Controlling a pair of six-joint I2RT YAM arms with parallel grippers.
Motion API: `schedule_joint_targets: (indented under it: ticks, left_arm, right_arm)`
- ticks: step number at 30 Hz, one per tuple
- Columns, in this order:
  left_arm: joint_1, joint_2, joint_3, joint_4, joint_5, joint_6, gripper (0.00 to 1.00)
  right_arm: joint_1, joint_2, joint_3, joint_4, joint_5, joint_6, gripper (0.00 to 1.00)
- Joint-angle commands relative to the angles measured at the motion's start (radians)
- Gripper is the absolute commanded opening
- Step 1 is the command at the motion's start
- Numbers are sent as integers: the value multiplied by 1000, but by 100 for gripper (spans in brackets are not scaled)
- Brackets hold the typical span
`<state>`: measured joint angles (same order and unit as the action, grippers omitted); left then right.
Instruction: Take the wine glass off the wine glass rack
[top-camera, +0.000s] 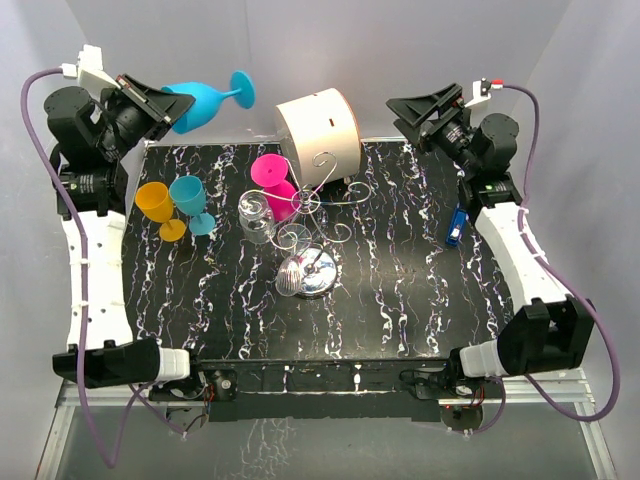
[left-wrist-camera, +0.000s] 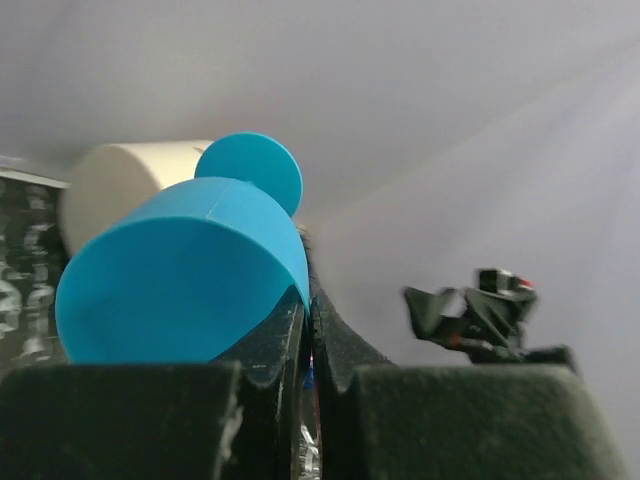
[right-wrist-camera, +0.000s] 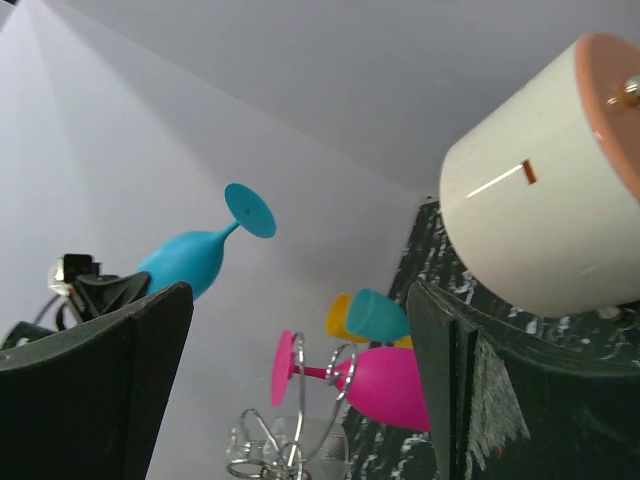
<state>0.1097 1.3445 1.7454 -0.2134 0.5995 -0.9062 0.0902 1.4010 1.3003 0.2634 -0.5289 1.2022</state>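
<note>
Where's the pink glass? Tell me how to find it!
Find the black marbled table, then the silver wire rack with curly arms in its middle. The pink glass hangs upside down in that rack, by the white drum. It is the only pink one; the clear glass beside it has no colour.

No text, label, brand, number or sign can be read on anything.

The blue glass (top-camera: 205, 103) hangs sideways in the left claw (top-camera: 170, 108) at far left. The silver wire rack (top-camera: 325, 275) stands mid-bench.
</note>
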Motion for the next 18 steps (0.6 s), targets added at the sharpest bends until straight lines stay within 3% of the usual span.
schedule_joint_targets:
  ticks: [1,11,18]
  left_arm:
    - [8,-60,73,-322,-229,313,0]
    - [-6,-144,-54,-522,-448,501,0]
    - [-88,-269,-194,-638,-627,560,0]
  right_arm:
    - [-2,-76,64,-176,87,-284,88]
    - [-2,-100,68,-240,143,-381,88]
    - [-2,-86,55,-238,123,-371,88]
